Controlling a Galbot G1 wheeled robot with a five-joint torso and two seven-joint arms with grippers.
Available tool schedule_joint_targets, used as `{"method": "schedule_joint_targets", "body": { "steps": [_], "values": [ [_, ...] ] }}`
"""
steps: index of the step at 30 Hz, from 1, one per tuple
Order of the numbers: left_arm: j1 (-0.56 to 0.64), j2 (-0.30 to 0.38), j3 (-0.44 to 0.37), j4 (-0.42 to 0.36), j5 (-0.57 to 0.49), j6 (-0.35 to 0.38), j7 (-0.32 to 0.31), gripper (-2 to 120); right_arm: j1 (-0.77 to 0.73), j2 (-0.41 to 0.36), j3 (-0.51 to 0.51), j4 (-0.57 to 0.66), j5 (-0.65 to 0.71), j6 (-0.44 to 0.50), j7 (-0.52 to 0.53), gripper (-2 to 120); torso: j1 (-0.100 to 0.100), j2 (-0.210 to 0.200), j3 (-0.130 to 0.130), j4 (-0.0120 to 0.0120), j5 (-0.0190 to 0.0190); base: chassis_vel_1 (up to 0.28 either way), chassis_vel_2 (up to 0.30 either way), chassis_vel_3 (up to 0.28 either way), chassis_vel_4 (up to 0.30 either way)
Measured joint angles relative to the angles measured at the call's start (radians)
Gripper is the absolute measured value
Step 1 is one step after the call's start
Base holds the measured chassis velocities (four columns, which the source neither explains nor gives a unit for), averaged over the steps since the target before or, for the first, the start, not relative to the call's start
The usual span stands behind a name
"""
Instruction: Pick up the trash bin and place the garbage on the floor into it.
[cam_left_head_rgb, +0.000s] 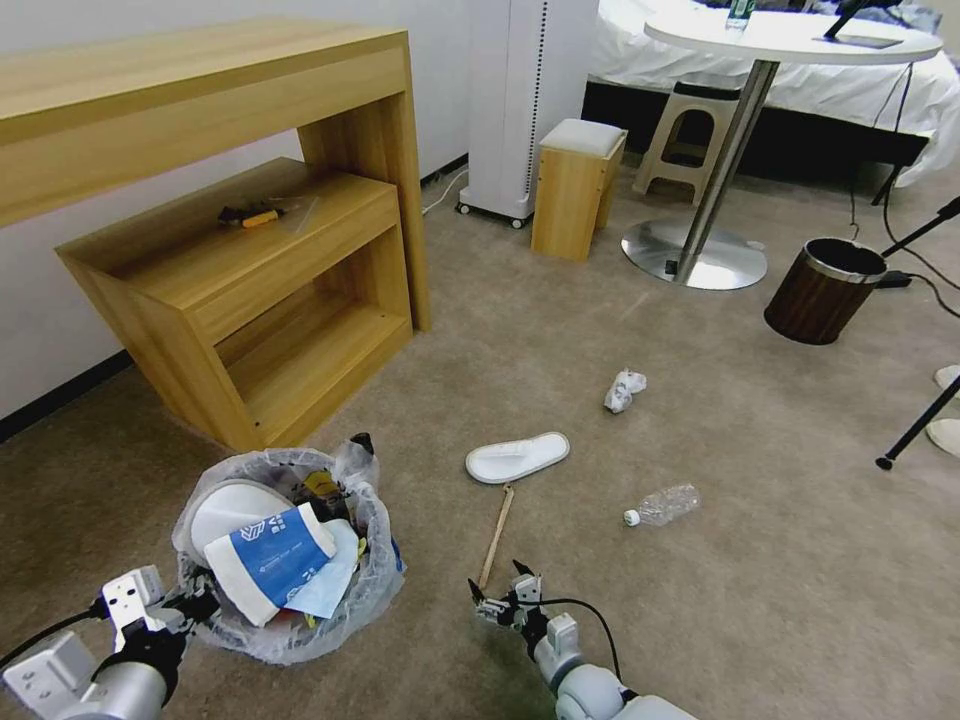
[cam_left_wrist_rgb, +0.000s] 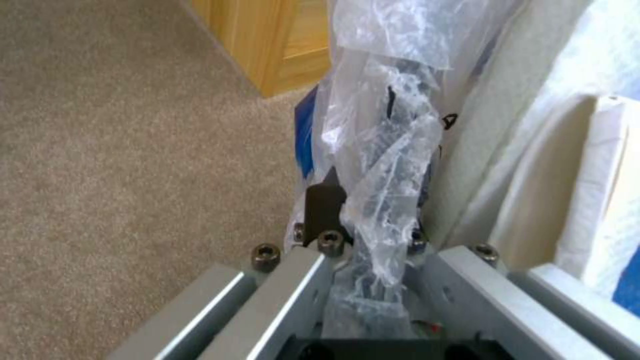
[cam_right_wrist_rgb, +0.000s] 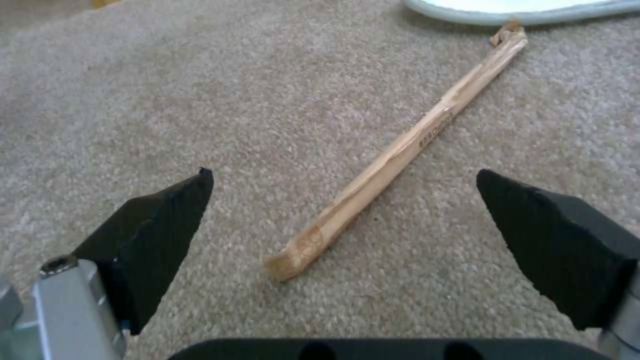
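The trash bin (cam_left_head_rgb: 372, 582), lined with a crinkly plastic bag (cam_left_wrist_rgb: 390, 150), stands at the lower left on the beige floor (cam_left_head_rgb: 700, 620). It holds a white slipper, a blue-white paper cup and other litter. My left gripper (cam_left_head_rgb: 190, 602) (cam_left_wrist_rgb: 370, 220) is shut on the bin's bagged rim. My right gripper (cam_left_head_rgb: 500, 590) (cam_right_wrist_rgb: 341, 176) hangs open just above the carpet, its fingers either side of the near end of the wooden stick (cam_left_head_rgb: 495, 535) (cam_right_wrist_rgb: 413, 140). Beyond the stick lie a white slipper (cam_left_head_rgb: 517, 456) (cam_right_wrist_rgb: 520, 10), a clear bottle (cam_left_head_rgb: 662, 505) and a white wad (cam_left_head_rgb: 624, 389).
A wooden desk with a lower shelf (cam_left_head_rgb: 250, 270) stands behind the bin. A brown wood-look bin (cam_left_head_rgb: 822, 290), a round table's metal base (cam_left_head_rgb: 695, 255) and a small wooden stool (cam_left_head_rgb: 575, 190) are farther back. Tripod legs (cam_left_head_rgb: 915, 430) cross the right edge.
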Motion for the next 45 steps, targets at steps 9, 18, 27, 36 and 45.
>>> {"method": "schedule_joint_targets", "body": {
  "steps": [9, 18, 27, 36, 45],
  "values": [
    [0.002, 0.003, 0.001, -0.007, -0.001, -0.003, 0.001, 0, -0.012, 0.021, 0.017, -0.002, -0.025, -0.011, 0.028, 100, 0.0, 0.0, 0.0, 0.0001, -0.0006, 0.0, 0.0, 0.0, 0.0],
    [0.003, 0.015, -0.002, -0.012, -0.011, -0.004, 0.002, 0, -0.012, 0.039, 0.029, -0.007, -0.047, -0.024, 0.047, 100, 0.0, 0.0, 0.0, 0.0, 0.0002, 0.0, 0.0, 0.0, 0.0],
    [-0.006, 0.028, -0.01, 0.003, -0.016, -0.005, 0.0, 0, -0.023, 0.012, 0.012, 0.095, -0.043, -0.052, 0.06, 100, 0.0, -0.001, 0.001, -0.0001, 0.0041, 0.0, 0.0, 0.0, 0.0],
    [-0.009, 0.025, -0.015, 0.005, -0.02, -0.005, -0.004, 0, -0.038, -0.018, 0.001, 0.144, -0.04, -0.056, 0.07, 100, 0.0, -0.001, 0.0, -0.0001, 0.0028, 0.0, 0.0, 0.0, 0.0],
    [-0.007, 0.007, -0.009, -0.001, -0.016, -0.006, -0.004, 0, -0.039, -0.024, 0.005, 0.119, -0.041, -0.057, 0.07, 100, 0.0, 0.0, 0.0, 0.0, 0.0014, 0.0, 0.0, 0.0, 0.0]
  ]
}}
